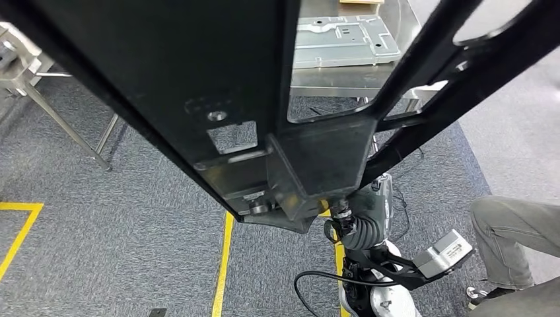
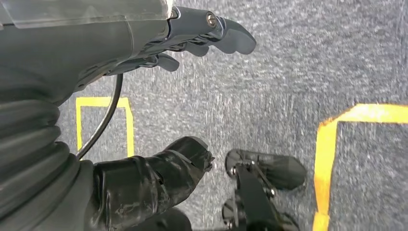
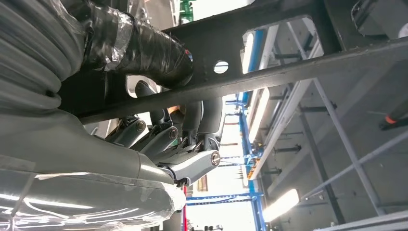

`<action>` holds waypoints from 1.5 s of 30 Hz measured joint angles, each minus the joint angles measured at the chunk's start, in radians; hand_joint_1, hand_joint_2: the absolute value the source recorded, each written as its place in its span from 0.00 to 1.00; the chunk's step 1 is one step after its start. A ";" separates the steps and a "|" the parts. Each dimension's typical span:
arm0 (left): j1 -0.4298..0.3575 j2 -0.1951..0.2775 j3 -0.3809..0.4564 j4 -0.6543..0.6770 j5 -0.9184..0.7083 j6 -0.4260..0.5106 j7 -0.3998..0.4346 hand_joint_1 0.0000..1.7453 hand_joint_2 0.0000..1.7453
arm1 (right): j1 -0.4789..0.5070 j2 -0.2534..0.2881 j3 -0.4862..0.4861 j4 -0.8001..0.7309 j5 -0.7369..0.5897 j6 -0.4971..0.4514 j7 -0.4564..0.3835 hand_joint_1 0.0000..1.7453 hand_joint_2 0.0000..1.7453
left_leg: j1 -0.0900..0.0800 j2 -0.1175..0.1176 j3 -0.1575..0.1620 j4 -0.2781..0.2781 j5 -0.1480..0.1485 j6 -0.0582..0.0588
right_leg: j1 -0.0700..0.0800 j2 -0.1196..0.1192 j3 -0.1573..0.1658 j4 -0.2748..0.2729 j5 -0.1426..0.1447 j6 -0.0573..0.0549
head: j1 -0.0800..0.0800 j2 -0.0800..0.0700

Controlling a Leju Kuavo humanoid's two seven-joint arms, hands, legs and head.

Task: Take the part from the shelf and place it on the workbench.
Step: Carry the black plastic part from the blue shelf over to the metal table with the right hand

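The part is a long black metal frame (image 1: 198, 79) with cut-outs and bars, lifted close in front of my head and slanting across the head view. My right hand (image 1: 362, 224) holds it from underneath, at its lower end. In the right wrist view the fingers (image 3: 192, 120) wrap round one black bar of the frame (image 3: 269, 77), with the taped thumb on the other side. My left hand (image 2: 144, 43) hangs over the grey carpet, fingers apart and holding nothing. The steel workbench (image 1: 356, 82) stands ahead, partly hidden behind the frame.
A flat grey metal plate (image 1: 343, 39) lies on the workbench. Steel table legs (image 1: 66, 129) stand at the far left. A person's leg (image 1: 515, 231) is at the lower right. Yellow floor lines (image 1: 223, 264) cross the carpet.
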 joint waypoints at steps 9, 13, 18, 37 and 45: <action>0.001 -0.008 -0.001 0.000 -0.028 0.003 0.002 0.00 1.00 | 0.030 -0.010 -0.002 -0.001 -0.048 0.013 -0.034 1.00 1.00 | 0.009 -0.003 0.017 -0.033 0.009 0.033 | -0.007 0.006 -0.121 0.248 -0.115 0.044 | 0.005 0.000; 0.002 -0.014 -0.002 0.000 -0.039 0.001 0.005 0.00 1.00 | 0.041 -0.015 -0.006 0.001 -0.052 0.021 -0.042 1.00 1.00 | 0.010 -0.010 0.022 -0.022 -0.002 0.022 | -0.015 0.007 -0.056 0.097 -0.012 0.047 | 0.005 0.000; 0.001 -0.016 -0.004 0.000 -0.044 -0.002 0.015 0.00 1.00 | 0.056 -0.018 -0.015 -0.003 -0.052 0.023 -0.044 1.00 1.00 | 0.008 -0.013 0.015 -0.012 -0.012 -0.007 | -0.009 0.011 -0.013 0.002 0.007 0.017 | 0.006 0.000; 0.000 0.008 -0.005 0.001 -0.030 -0.012 -0.004 0.00 1.00 | 0.049 -0.016 -0.016 0.015 -0.059 0.049 -0.046 1.00 1.00 | 0.005 -0.007 0.008 -0.030 0.014 0.033 | -0.005 0.008 -0.025 0.111 -0.086 0.034 | 0.005 0.000; 0.001 0.006 -0.006 0.001 -0.036 -0.022 -0.009 0.00 1.00 | 0.055 -0.016 -0.016 0.020 -0.057 0.038 -0.041 1.00 1.00 | 0.002 -0.015 0.056 -0.018 -0.037 0.022 | -0.008 0.009 -0.058 0.036 0.043 0.030 | 0.005 0.000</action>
